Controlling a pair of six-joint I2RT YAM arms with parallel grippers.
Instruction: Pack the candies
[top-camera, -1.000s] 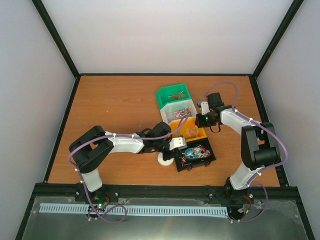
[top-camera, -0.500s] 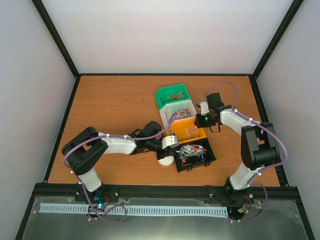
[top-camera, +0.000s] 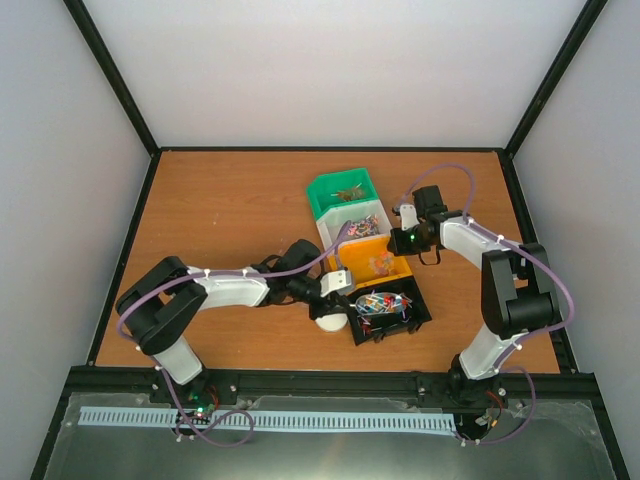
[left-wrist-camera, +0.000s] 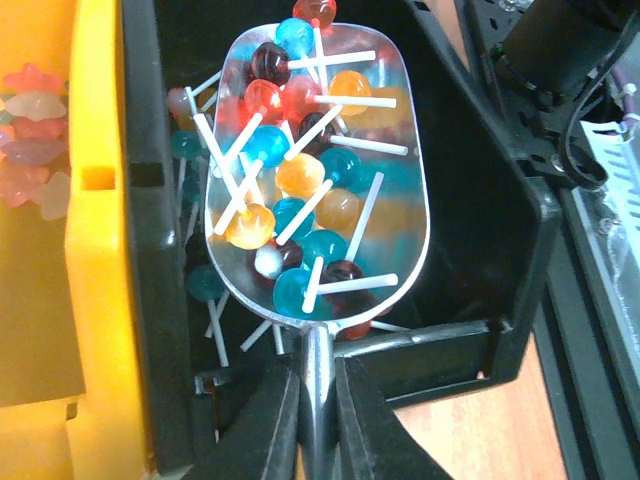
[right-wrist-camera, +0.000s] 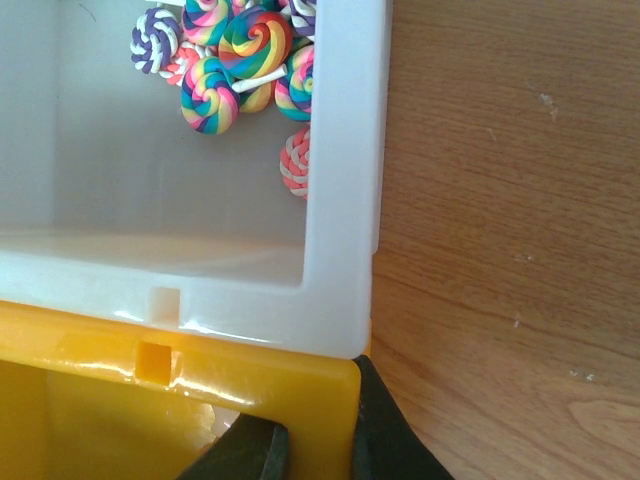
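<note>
The left gripper is clenched on the thin handle of a metal scoop, one finger pressed to each side of it. The scoop reaches away from the fingers over the inside of a black bin. The candies are heaped in its bowl, round sweets on white sticks in blue, orange, red and dark colours. They lie just beyond the fingertips. More of them lie under and to the left of the scoop on the bin's floor. An orange bin presses against the black bin's left wall, and pale star-shaped sweets show inside it. The right gripper is closed over the orange bin's corner wall, one finger inside and one outside. A white bin butts against that bin's far side and holds rainbow swirl lollipops. Bare wooden table lies to the right. From above, a green bin ends the row, and a small round jar sits just beside the black bin under the left wrist. The scoop hides much of the black bin's floor, and the picture edge cuts off its handle.
</note>
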